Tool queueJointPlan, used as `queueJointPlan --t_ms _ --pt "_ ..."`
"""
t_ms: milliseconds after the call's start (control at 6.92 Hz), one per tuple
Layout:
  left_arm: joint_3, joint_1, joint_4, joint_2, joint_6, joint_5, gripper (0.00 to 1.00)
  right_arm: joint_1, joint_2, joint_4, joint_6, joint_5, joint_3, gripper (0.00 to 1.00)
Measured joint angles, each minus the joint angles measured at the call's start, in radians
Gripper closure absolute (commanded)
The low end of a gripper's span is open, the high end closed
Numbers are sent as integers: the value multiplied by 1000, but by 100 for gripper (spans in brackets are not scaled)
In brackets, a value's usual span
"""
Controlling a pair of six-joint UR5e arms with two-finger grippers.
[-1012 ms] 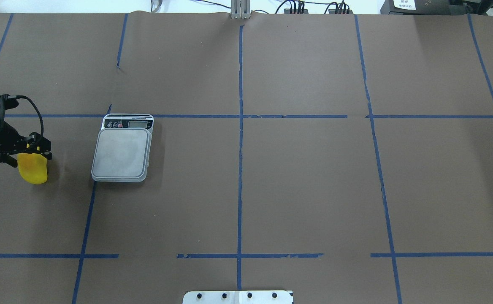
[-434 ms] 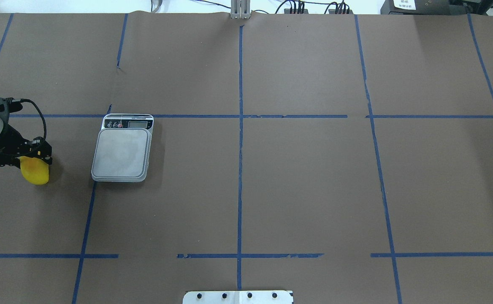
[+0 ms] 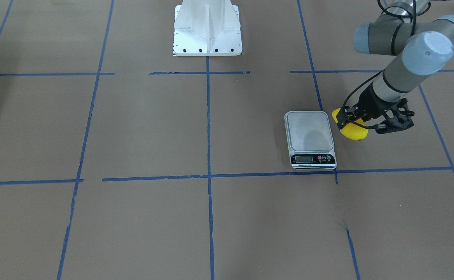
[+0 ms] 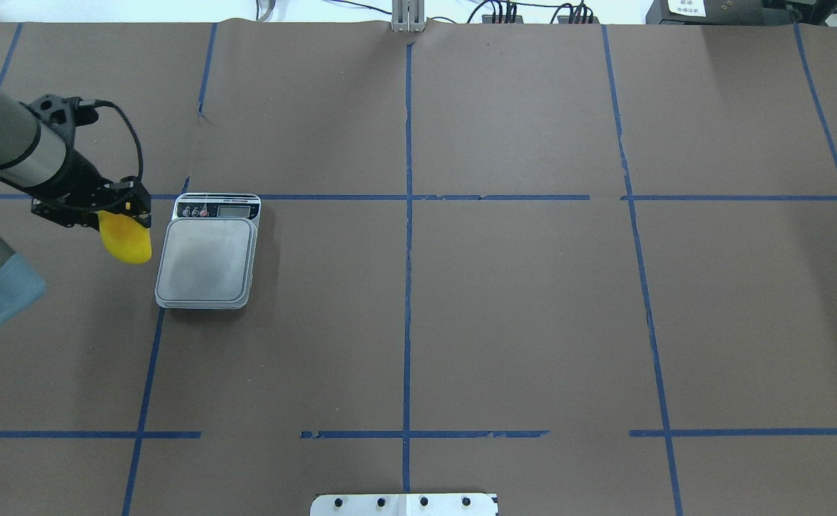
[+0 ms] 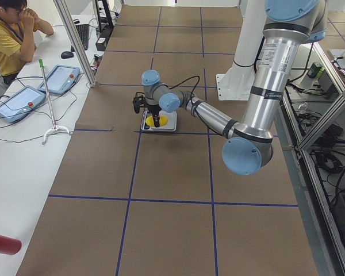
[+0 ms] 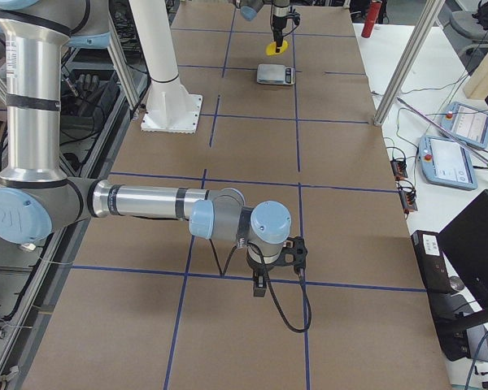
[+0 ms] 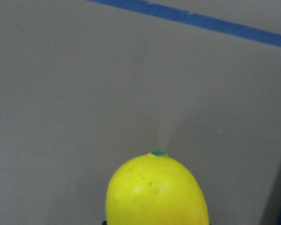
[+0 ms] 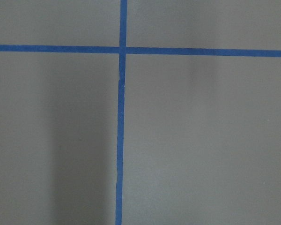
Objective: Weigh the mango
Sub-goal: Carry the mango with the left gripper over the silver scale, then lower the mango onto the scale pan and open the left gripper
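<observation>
The mango (image 4: pixel 126 240) is bright yellow and hangs from my left gripper (image 4: pixel 119 213), which is shut on its upper end. It is held in the air just off the left edge of the grey scale (image 4: pixel 207 259) in the overhead view. From the front the mango (image 3: pixel 352 130) is beside the scale (image 3: pixel 309 132), whose platform is bare. The left wrist view shows the mango's tip (image 7: pixel 157 192) over brown paper. My right gripper (image 6: pixel 276 262) shows only in the exterior right view, low over the table far from the scale; I cannot tell whether it is open or shut.
The table is covered in brown paper with blue tape lines. The robot's white base (image 3: pixel 207 29) stands at the robot's side. An operator (image 5: pixel 11 34) sits at a side desk with tablets (image 5: pixel 58 77). A red object (image 5: pixel 0 244) lies on that desk.
My left arm has lifted the mango and carried it toward the scale, from the table's far left to just beside the platform's left edge. The scale has not moved.
</observation>
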Motion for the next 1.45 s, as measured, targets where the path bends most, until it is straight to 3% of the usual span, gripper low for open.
queueJointPlan --t_ms 289,723,867,1012,1446 --pt "35 78 21 -59 -2 74 100 0 0 0 0 0 0 0" --pt "85 139 18 -93 -6 88 100 0 0 0 0 0 0 0" --pt "84 144 18 -95 -6 86 13 0 0 0 0 0 0 0" --pt "85 146 18 -95 -5 86 0 0 0 0 0 0 0 0" --pt "70 143 17 -92 -5 89 0 0 0 0 0 0 0 0"
